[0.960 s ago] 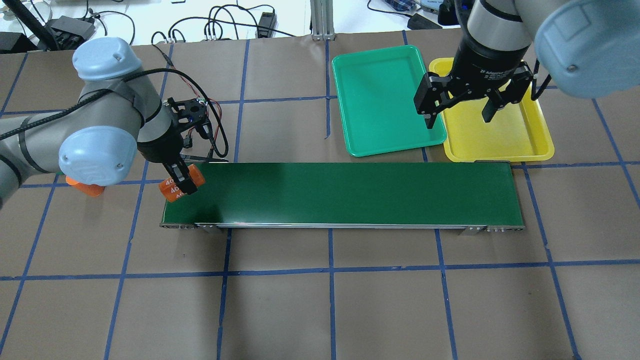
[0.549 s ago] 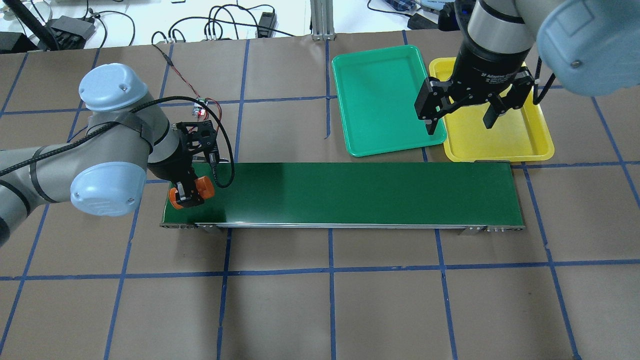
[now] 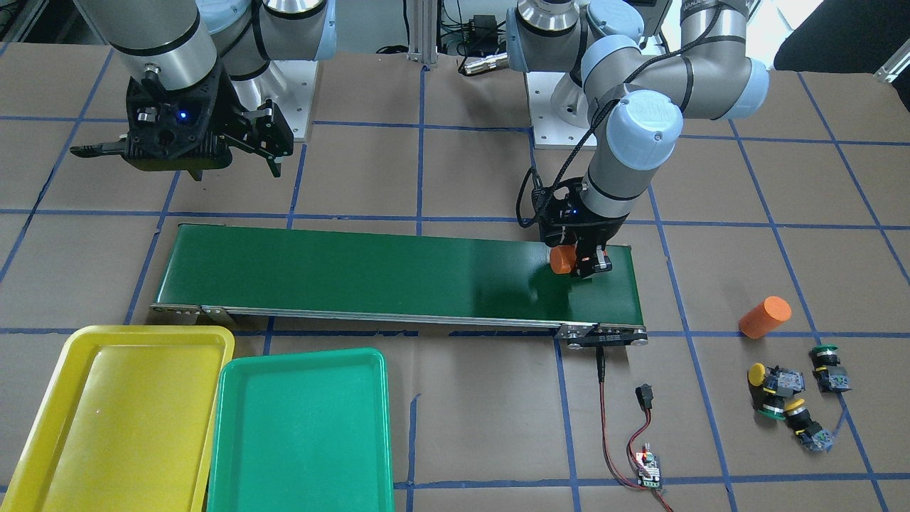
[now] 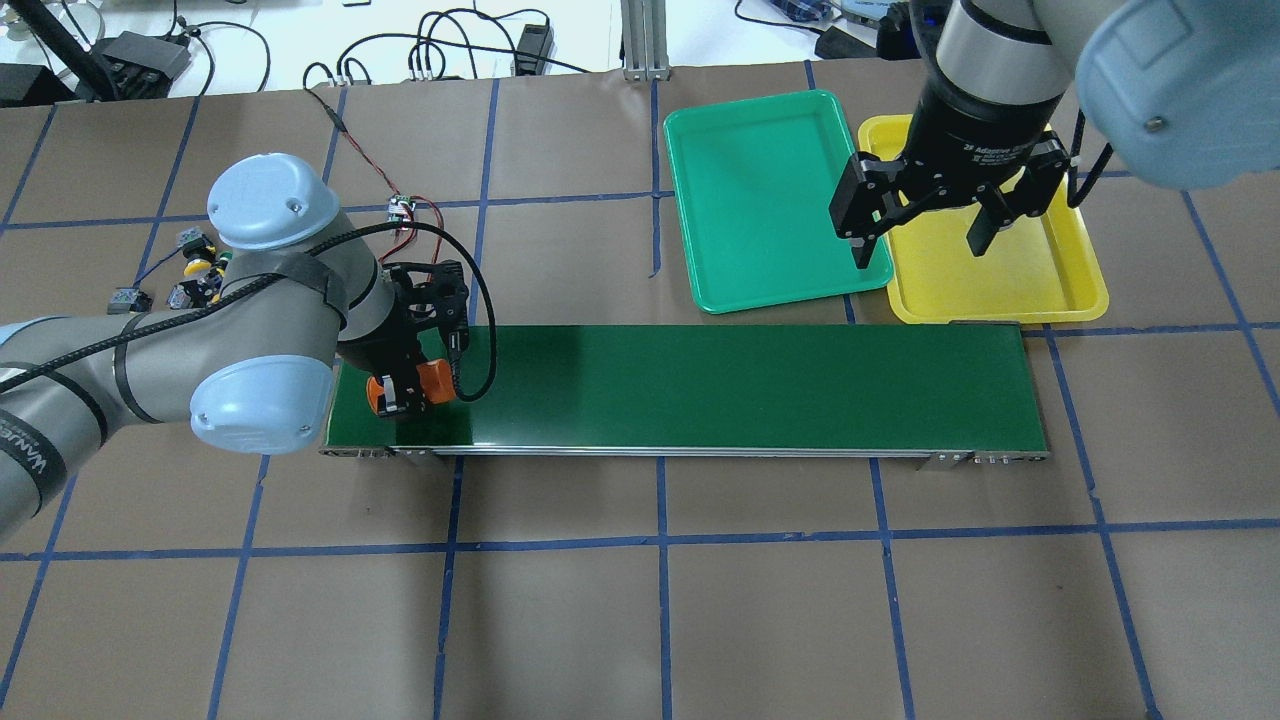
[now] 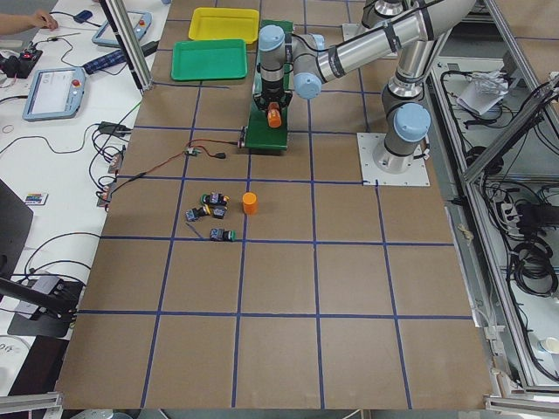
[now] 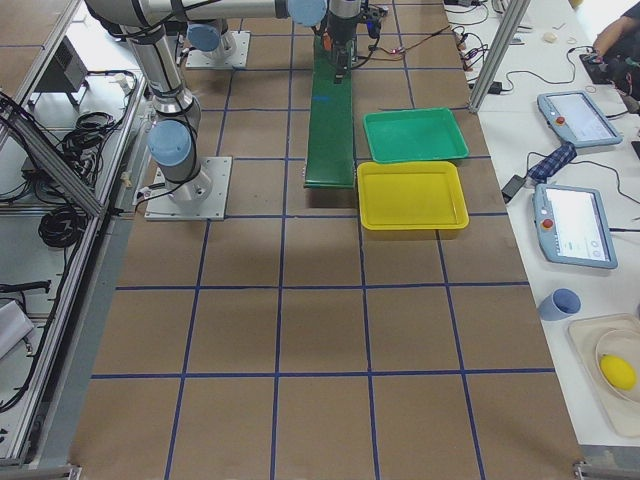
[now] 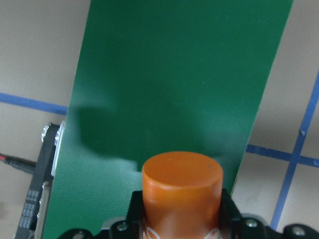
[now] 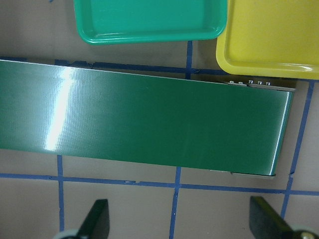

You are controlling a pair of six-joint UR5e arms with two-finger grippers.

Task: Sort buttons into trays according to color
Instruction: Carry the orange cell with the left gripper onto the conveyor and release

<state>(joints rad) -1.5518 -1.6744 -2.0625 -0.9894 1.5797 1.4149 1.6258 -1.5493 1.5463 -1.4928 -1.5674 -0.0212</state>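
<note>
Several buttons (image 3: 785, 387) with yellow and green caps lie in a cluster on the table beyond the belt's left end, partly hidden behind my left arm in the overhead view (image 4: 195, 270). The green tray (image 4: 770, 200) and the yellow tray (image 4: 1000, 280) lie side by side, both empty. My left gripper (image 4: 405, 385) is shut on an orange cylinder (image 7: 182, 191) low over the left end of the belt. My right gripper (image 4: 918, 240) is open and empty, hovering over the gap between the trays.
The long dark-green conveyor belt (image 4: 700, 385) runs across the table in front of the trays. A second orange cylinder (image 3: 764, 316) lies near the buttons. A small circuit board with red and black wires (image 3: 648, 466) lies off the belt's left end.
My left arm has carried the orange cylinder to the right, from the belt's left edge to over the belt. My right gripper has stayed open and almost still.
</note>
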